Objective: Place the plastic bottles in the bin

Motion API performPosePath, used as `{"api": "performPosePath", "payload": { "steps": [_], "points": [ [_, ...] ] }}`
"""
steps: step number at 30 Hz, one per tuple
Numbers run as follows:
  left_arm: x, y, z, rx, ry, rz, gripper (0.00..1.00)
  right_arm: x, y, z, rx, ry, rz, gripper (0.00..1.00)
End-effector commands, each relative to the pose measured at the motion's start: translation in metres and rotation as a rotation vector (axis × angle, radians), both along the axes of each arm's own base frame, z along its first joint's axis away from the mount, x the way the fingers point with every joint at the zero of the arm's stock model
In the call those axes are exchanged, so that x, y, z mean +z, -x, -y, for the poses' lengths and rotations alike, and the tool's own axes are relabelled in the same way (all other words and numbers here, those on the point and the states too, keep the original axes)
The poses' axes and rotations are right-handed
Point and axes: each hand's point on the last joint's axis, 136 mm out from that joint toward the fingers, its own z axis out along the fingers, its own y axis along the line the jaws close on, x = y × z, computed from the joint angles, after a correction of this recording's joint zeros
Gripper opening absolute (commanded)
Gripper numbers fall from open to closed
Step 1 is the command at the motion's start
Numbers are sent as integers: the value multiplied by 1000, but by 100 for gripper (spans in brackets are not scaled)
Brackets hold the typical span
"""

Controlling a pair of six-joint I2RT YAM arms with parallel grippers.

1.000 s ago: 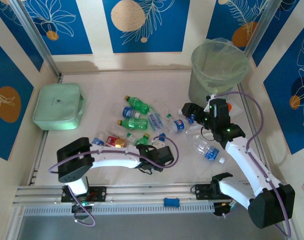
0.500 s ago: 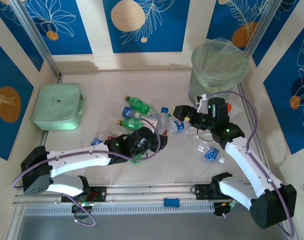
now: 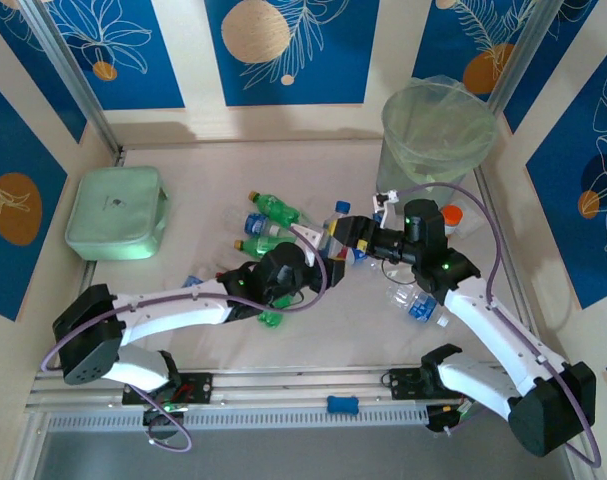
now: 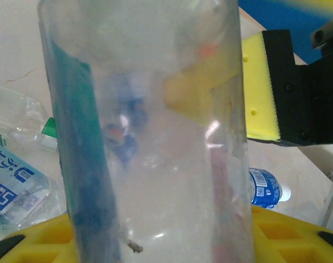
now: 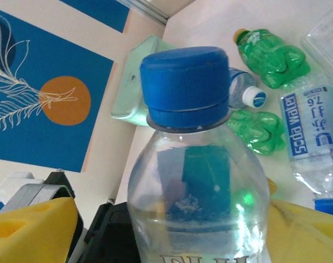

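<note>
Above the middle of the desk (image 3: 203, 170), the left hand (image 3: 326, 252) is gripping a clear bottle (image 3: 335, 225) by its lower body, holding it off the surface. Its long axis is standing roughly upright, with the blue cap (image 5: 185, 82) on top. From the right side, the right hand (image 3: 347, 236) is straddling the same bottle near its shoulder. In the right wrist view one yellow pad (image 5: 32, 230) is standing apart from the plastic, so this hand is reading as unclenched and not yet bearing the load. Far and right of both hands, the bin (image 3: 398, 170) is standing just beside the right arm and well apart from the left arm's base. A handover is therefore judged to be in hand, with the right arm the nearer carrier. Other bottles (image 3: 275, 209) are lying loose on the desk near the hands.
</note>
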Motion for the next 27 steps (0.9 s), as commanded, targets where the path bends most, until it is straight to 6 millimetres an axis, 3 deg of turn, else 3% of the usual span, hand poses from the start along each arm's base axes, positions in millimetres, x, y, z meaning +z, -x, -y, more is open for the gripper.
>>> {"api": "performPosePath", "payload": {
  "steps": [1,8,13,15,21,27],
  "points": [
    [18,1,11,-41,69,17,50,0,0,-4,24,9,34,75],
    [19,3,17,-63,68,4,50,-14,-9,-5,22,41,19,70],
    [18,0,18,-63,63,13,52,-18,-18,-4,20,65,18,57],
    [18,-2,17,-63,67,8,60,-19,-20,-1,8,72,22,53],
    [16,-19,1,-17,108,-30,97,-16,-39,22,-65,125,42,51],
    [16,-42,-32,73,69,26,99,21,-83,55,-164,187,93,50]
  ]
}}
